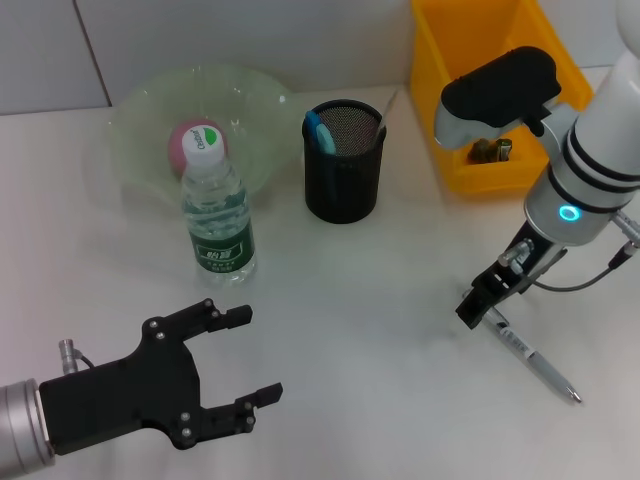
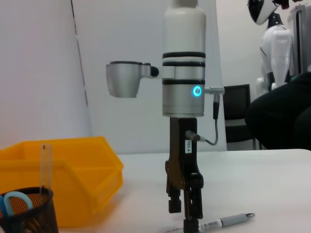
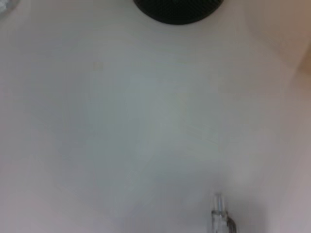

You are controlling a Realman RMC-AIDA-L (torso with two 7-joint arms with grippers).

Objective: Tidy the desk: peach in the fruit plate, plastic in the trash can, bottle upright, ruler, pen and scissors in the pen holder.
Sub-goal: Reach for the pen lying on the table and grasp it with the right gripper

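Note:
The pen (image 1: 535, 360) lies flat on the white table at the right. My right gripper (image 1: 478, 308) hovers just above it, fingers wide open; the left wrist view shows the same gripper (image 2: 187, 218) with the pen (image 2: 226, 222) sticking out sideways. The bottle (image 1: 218, 215) stands upright left of centre. A pink peach (image 1: 192, 142) rests in the green fruit plate (image 1: 140, 110). In the black mesh pen holder (image 1: 345, 165) stand blue-handled scissors (image 1: 320, 132) and a clear ruler (image 1: 380, 118). My left gripper (image 1: 245, 365) hovers open at the front left, holding nothing.
A yellow bin (image 1: 455, 100) with small items inside stands at the back right, behind my right arm. Bare table lies between the two grippers and in front of the pen holder. The right wrist view shows the holder's base (image 3: 177, 9) and bare table.

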